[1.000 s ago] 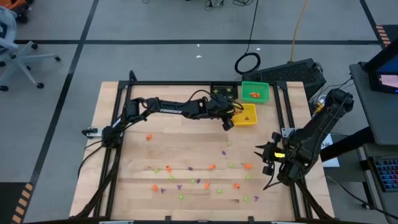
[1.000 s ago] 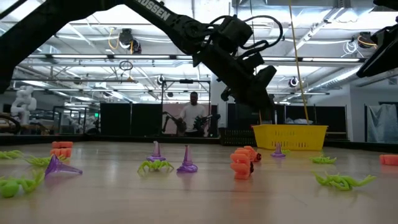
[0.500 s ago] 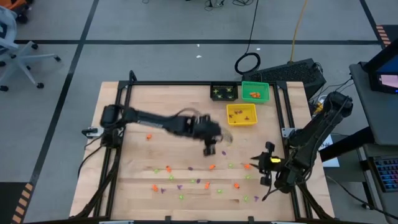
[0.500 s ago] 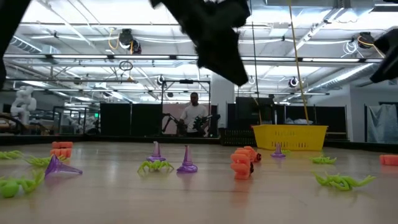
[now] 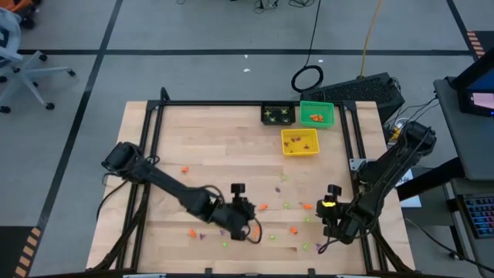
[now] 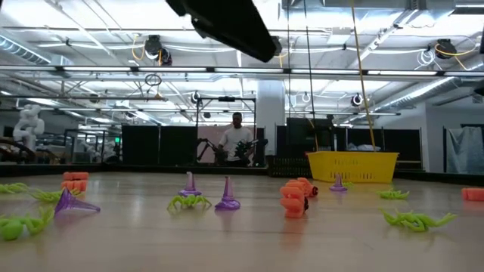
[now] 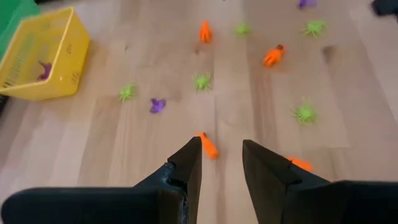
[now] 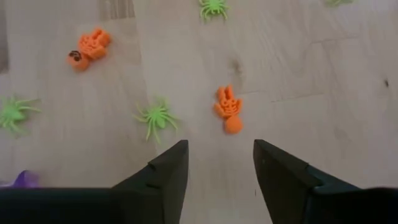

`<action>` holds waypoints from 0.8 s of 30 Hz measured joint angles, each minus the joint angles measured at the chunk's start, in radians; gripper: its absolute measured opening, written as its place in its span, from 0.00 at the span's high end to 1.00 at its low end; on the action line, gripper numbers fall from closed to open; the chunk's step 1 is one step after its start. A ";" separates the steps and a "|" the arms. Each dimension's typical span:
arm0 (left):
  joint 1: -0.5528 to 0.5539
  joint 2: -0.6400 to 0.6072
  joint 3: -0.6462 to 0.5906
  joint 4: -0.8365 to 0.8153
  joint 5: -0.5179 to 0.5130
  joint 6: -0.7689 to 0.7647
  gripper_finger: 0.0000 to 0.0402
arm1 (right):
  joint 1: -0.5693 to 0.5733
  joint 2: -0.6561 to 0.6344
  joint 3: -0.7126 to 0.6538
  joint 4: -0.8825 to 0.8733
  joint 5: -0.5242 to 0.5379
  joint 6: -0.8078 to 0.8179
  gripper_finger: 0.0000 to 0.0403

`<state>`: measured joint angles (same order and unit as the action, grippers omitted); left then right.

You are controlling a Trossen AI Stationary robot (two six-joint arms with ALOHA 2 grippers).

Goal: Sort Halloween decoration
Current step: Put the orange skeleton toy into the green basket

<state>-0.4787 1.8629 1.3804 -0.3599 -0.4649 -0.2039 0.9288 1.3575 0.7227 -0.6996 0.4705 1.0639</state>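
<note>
Orange, purple and green trinkets (image 5: 263,207) mostly lie loose on the table (image 5: 193,131), so the sorting looks well short of half done. A few are already placed: green spiders in the black bin (image 5: 278,114), orange pieces in the green bin (image 5: 317,113), and at least one purple piece in the yellow bin (image 5: 300,142). All three bins sit far ahead of both grippers, at the table's back edge.

The left gripper (image 7: 221,163) hangs over the front-centre scatter, its fingers parted and holding nothing. An orange piece (image 7: 209,147) lies just ahead of the gap, close to one fingertip, and a second orange bit shows beside the other finger. A purple one (image 7: 157,105) and several green spiders lie farther ahead.

The right gripper (image 8: 217,163) hovers near the table's front right, its fingers spread and empty. An orange skeleton (image 8: 228,109) lies just ahead of the gap, not touching either finger; a green spider (image 8: 155,116) is off to one side of it, and another orange piece (image 8: 89,48) is farther out.

What is left, I judge, is roughly two thirds: about twenty pieces to pick up, each arm apparently lined up on an orange one.
</note>
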 joint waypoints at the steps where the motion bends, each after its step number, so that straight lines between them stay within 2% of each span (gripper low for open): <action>1: -0.012 0.000 0.000 -0.003 -0.020 0.000 0.72 | -0.003 0.005 0.000 0.003 -0.001 -0.002 0.57; 6: -0.065 0.000 0.000 0.000 -0.129 0.026 0.72 | -0.023 0.029 0.000 0.028 -0.003 -0.012 0.58; 9: -0.083 0.000 -0.019 0.025 -0.157 0.033 0.72 | -0.034 0.036 0.000 0.042 -0.003 -0.041 0.58; 18: -0.065 0.001 -0.216 0.345 -0.075 0.087 0.72 | -0.112 0.035 0.000 0.044 -0.054 -0.161 0.58; 24: -0.047 0.001 -0.231 0.398 -0.064 0.087 0.72 | -0.165 0.036 -0.057 0.090 -0.099 -0.184 0.58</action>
<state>-0.5256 1.8637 1.1492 0.0377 -0.5293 -0.1173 0.7637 1.3933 0.6652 -0.6093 0.3713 0.8800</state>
